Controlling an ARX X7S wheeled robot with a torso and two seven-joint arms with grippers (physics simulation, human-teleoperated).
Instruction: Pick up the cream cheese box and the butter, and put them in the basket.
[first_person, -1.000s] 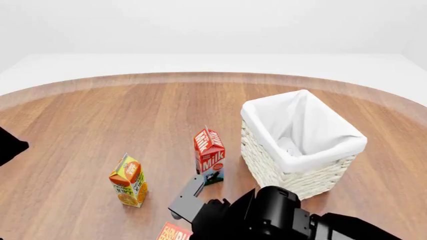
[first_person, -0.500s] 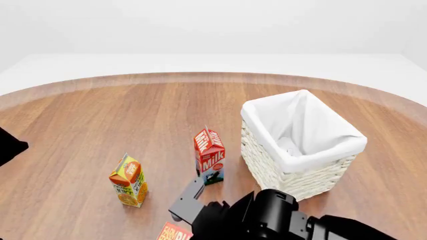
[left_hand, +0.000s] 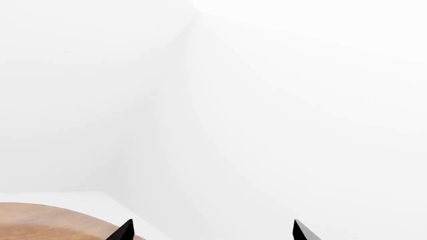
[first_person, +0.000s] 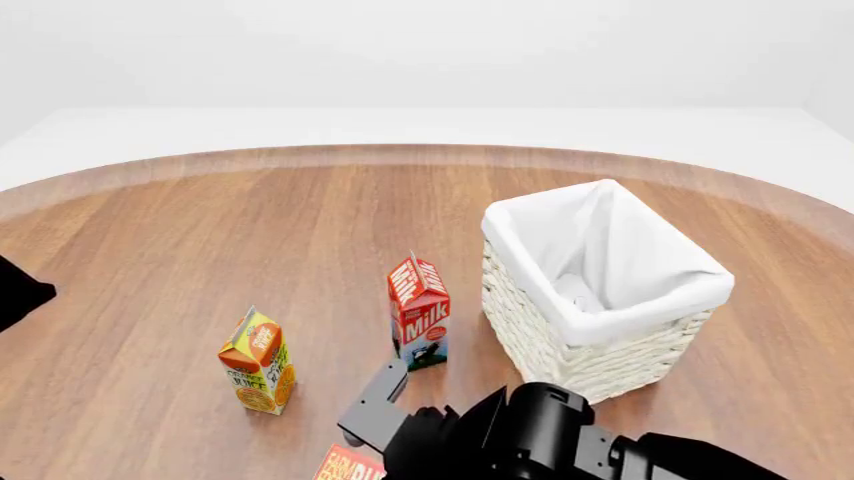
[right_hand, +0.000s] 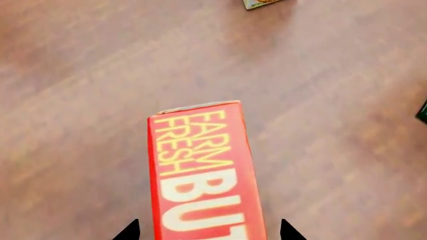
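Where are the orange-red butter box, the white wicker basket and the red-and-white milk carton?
orange-red butter box (right_hand: 203, 175): right wrist view, on its lettered top face.
white wicker basket (first_person: 561, 345): head view, on its woven front wall.
red-and-white milk carton (first_person: 424, 322): head view, on its front face.

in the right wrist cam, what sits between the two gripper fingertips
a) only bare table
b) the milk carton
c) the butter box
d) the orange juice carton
c: the red box lettered FARM FRESH, the butter, lies between the two dark fingertips of the right gripper, which stand apart on either side of it.
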